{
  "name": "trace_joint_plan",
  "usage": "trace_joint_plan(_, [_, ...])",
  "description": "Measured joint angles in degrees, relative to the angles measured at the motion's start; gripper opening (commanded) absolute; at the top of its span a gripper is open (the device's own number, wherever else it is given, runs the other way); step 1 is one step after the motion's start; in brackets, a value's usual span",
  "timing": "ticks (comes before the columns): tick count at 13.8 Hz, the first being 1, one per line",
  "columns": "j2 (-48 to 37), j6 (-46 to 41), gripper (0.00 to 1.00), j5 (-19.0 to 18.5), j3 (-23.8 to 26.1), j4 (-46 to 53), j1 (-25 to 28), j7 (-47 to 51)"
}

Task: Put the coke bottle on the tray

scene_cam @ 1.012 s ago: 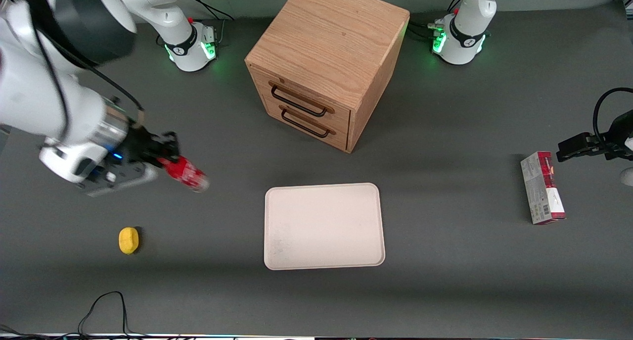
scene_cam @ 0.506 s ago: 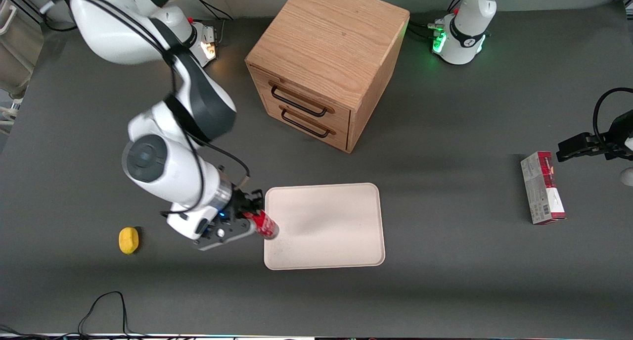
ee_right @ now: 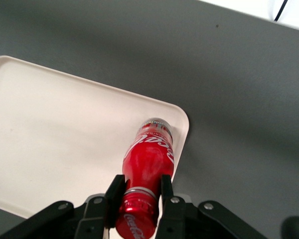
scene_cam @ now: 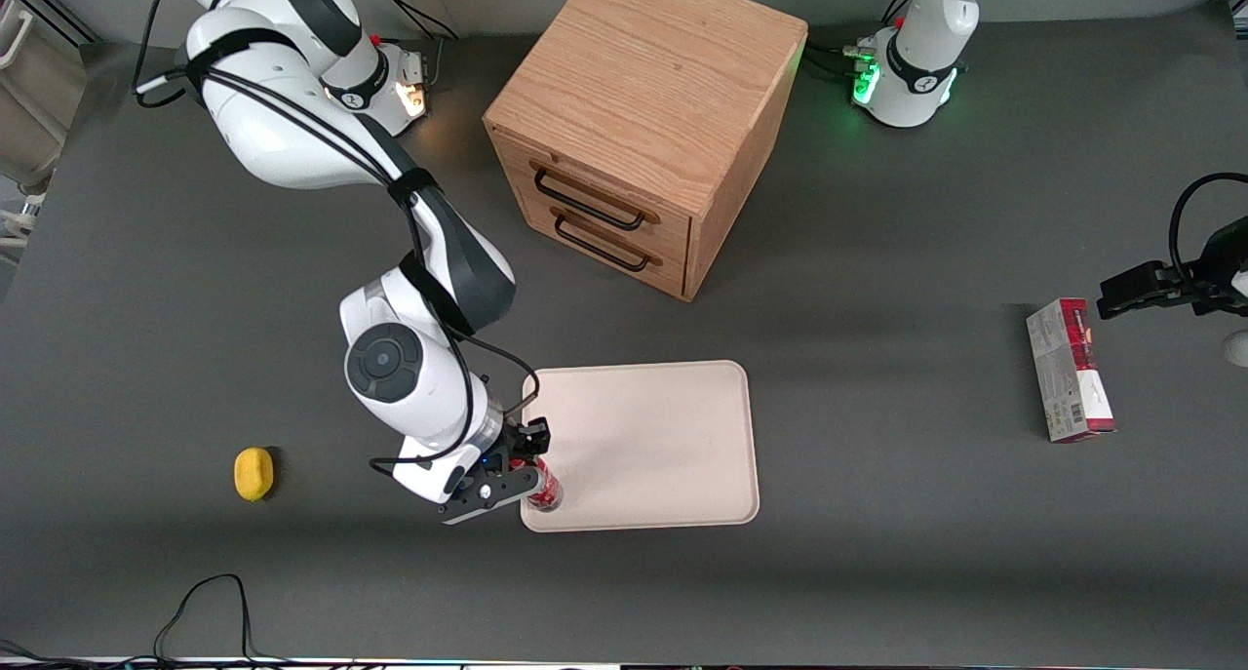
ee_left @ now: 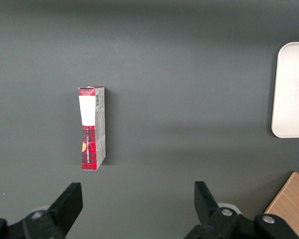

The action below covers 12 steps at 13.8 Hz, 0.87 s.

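Here the gripper point(scene_cam: 527, 463) hangs over the tray point(scene_cam: 663, 436) at the corner nearest the front camera toward the working arm's end, its jaws clamped on the neck of the coke bottle point(scene_cam: 544, 488). In the right wrist view the coke bottle point(ee_right: 148, 164) stands gripped between the fingers point(ee_right: 165, 191), its base on or just above the tray point(ee_right: 55, 144) close to the rim corner. The wooden cabinet point(scene_cam: 639, 124) sits farther from the front camera than the tray. A yellow object point(scene_cam: 253, 474) lies on the tabletop point(scene_cam: 877, 553) toward the working arm's end, a red-and-white carton point(scene_cam: 1070, 370) toward the parked arm's.
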Motion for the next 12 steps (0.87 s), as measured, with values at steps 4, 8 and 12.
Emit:
trace_joint_plan(4, [0.6, 2.7, 1.0, -0.2, 0.0, -1.2, -0.2, 1.3])
trace_joint_plan(8, [-1.4, 2.4, 1.0, -0.2, 0.0, -0.8, -1.3, 1.5])
trace_joint_plan(12, [-14.0, -3.4, 1.0, 7.7, -3.1, -9.4, -3.0, 1.4])
